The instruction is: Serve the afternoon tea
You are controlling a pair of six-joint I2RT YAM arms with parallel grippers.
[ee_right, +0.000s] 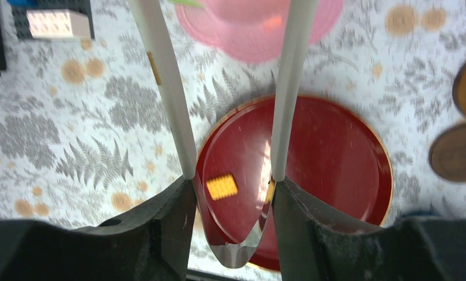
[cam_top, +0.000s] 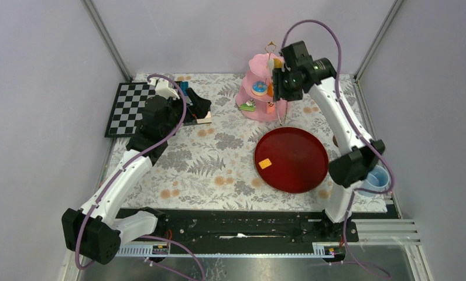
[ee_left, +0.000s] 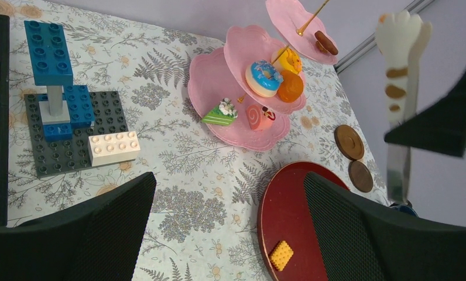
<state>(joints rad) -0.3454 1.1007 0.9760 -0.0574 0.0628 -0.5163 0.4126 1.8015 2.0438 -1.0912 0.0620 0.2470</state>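
The pink three-tier stand (cam_top: pixel 260 96) stands at the back centre and carries several toy sweets. In the left wrist view (ee_left: pixel 242 88) they include a blue donut (ee_left: pixel 263 78), a green cake piece (ee_left: pixel 219 115) and a pink roll (ee_left: pixel 259 117). A yellow biscuit (cam_top: pixel 265 163) lies on the tray's left part. Two brown saucers (ee_left: pixel 349 141) lie right of the stand. A blue cup (cam_top: pixel 378 177) sits at the right edge. My right gripper (cam_top: pixel 277 82) is shut on the white tongs (ee_right: pixel 166 88), held high beside the stand with their arms spread. My left gripper (ee_left: pixel 228 228) is open and empty.
A dark red round tray (cam_top: pixel 291 159) lies right of centre. A grey brick baseplate (ee_left: pixel 61 146) with a blue tower and a white brick sits at the back left under my left gripper. A checkerboard (cam_top: pixel 128 108) lies beside it. Walls close in on three sides.
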